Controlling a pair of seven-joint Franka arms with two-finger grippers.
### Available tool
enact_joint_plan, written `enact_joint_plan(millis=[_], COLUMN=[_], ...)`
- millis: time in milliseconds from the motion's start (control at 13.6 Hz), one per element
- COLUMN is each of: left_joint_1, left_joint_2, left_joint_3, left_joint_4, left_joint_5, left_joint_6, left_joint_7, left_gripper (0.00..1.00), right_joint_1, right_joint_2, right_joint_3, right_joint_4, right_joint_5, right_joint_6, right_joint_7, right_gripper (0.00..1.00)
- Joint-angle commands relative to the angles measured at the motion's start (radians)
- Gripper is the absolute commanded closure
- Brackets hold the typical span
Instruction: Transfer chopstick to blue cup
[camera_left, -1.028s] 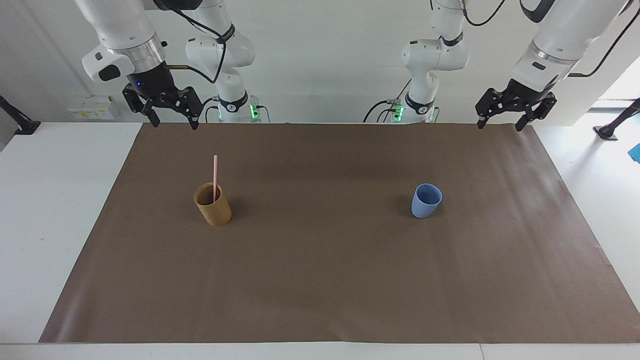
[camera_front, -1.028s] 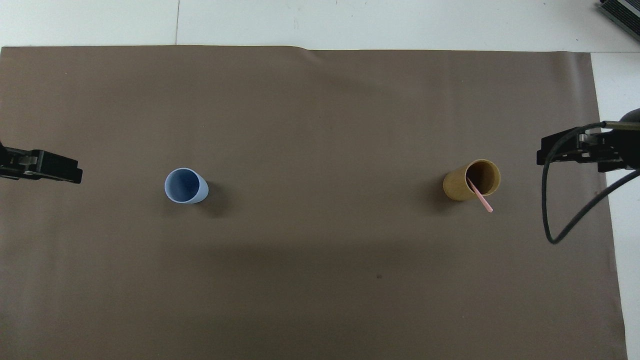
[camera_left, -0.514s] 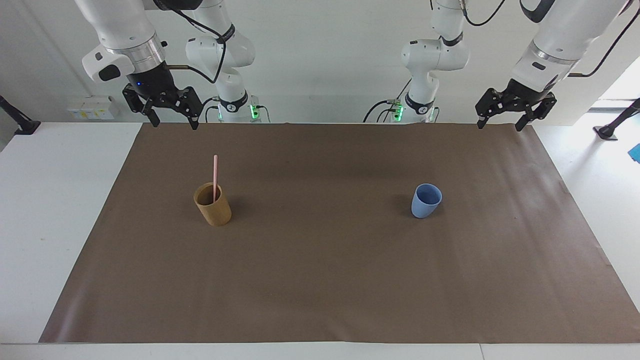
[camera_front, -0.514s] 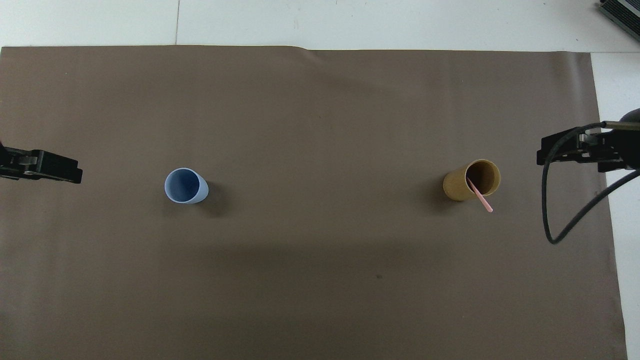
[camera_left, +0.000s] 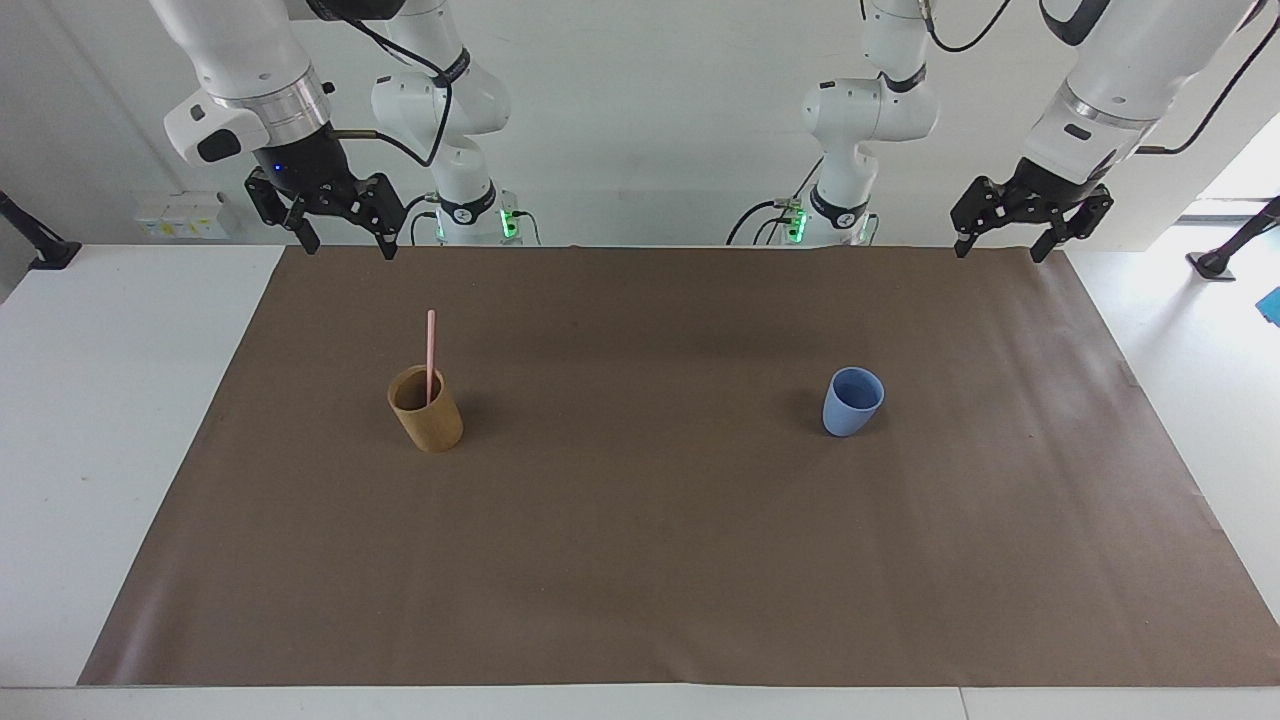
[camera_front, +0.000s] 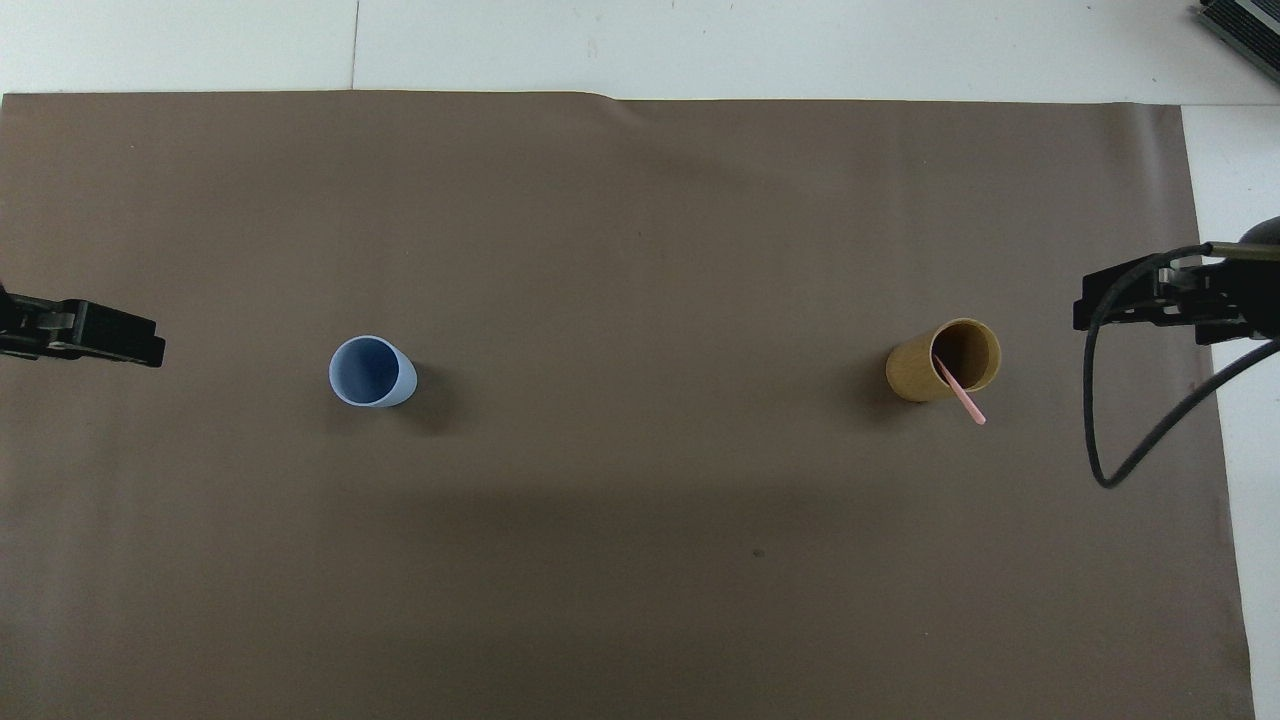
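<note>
— Where is the chopstick now?

— Standing in the tan cup, leaning on its rim, its upper half sticking out above. That cup sits on the brown mat toward the right arm's end of the table.

— And the blue cup?

— Upright and well apart from the tan one, toward the left arm's end (nothing in it that I can see).

— The grippers?

— The right gripper hangs high over the mat's right end, about midway front to back, fingers spread, holding nothing. The left gripper hangs high over the left end, also about midway, also spread and empty.

— Anything different from a second ago?

— No. Both arms wait where they were, and the cups and the chopstick have not shifted.
</note>
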Motion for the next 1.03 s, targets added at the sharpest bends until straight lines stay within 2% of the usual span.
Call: enact_joint_plan(millis=[0, 587, 954], left_joint_1=[0.014, 0.014, 0.014], left_joint_2=[0.011, 0.011, 0.011], left_joint_3=[-0.01, -0.01, -0.01], left_joint_4=[0.024, 0.024, 0.024], left_joint_5=[0.006, 0.006, 0.006], left_joint_6=[-0.024, -0.024, -0.024], left_joint_7=[-0.009, -0.009, -0.009], left_gripper=[0.0, 0.0, 0.0], right_joint_1=[-0.015, -0.024, -0.025], right_joint_2=[-0.011, -0.011, -0.065], right_joint_3=[0.01, 0.008, 0.008], right_joint_4=[-0.003, -0.005, -0.107], right_joint_5=[0.006, 0.006, 0.006], right_joint_6=[-0.012, -0.011, 0.05], right_joint_7=[-0.022, -0.032, -0.03], right_gripper=[0.0, 0.0, 0.0])
